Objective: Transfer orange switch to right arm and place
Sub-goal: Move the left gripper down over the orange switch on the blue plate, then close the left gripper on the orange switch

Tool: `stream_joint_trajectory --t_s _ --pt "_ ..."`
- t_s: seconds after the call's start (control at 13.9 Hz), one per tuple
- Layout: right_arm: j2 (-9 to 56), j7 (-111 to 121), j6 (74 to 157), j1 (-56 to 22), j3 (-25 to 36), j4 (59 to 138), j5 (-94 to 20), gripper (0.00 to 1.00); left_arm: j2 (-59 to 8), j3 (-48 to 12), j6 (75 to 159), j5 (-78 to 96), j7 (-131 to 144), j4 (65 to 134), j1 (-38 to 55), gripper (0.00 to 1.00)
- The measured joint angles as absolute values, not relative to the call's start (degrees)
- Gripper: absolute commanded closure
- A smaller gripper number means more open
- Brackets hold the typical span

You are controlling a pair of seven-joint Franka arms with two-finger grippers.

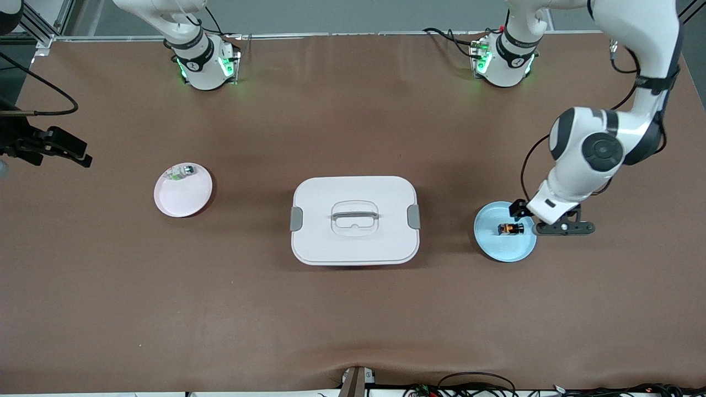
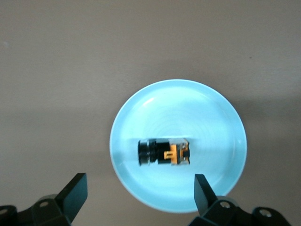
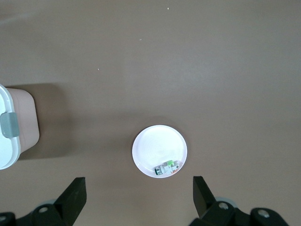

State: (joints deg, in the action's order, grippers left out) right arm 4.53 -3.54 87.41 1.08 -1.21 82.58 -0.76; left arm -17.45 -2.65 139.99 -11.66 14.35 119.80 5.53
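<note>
A brown table [image 1: 353, 309] carries three things in a row. At the left arm's end sits a pale blue plate [image 1: 496, 248], and on it lies the orange switch [image 1: 510, 228], a tiny black block with a bright orange part, resting on its side near the plate's middle. In the left wrist view the orange switch [image 2: 163, 152] lies flat on the blue plate [image 2: 155, 122], touched by nothing.

The left tool [image 1: 543, 219] hangs low over the edge of the blue plate, just beside the switch. Its fingers [image 2: 75, 190] are spread wide, both above and off to one side of the switch and clear of it, holding nothing.

In the middle of the table stands a white lidded box [image 1: 354, 220] with grey latches and a handle on top. Toward the right arm's end lies a white plate [image 1: 182, 190] with a small clear-and-green component [image 1: 181, 172] near its rim.

The right tool [image 3: 138, 195] waits high over the table, looking down at the white plate [image 3: 155, 146] and the component [image 3: 166, 167]. Its fingers [image 3: 75, 193] are also spread apart and empty. In the front view only a dark part at the picture's edge shows there.
</note>
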Motion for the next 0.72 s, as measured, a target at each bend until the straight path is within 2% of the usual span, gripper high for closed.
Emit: stream_joint_trajectory --t_s 0.72 --pt "4.53 -3.54 87.45 1.09 -1.19 82.58 -0.76 0.0 -26.07 -2.72 142.5 -13.52 15.6 114.99 5.79 0.0"
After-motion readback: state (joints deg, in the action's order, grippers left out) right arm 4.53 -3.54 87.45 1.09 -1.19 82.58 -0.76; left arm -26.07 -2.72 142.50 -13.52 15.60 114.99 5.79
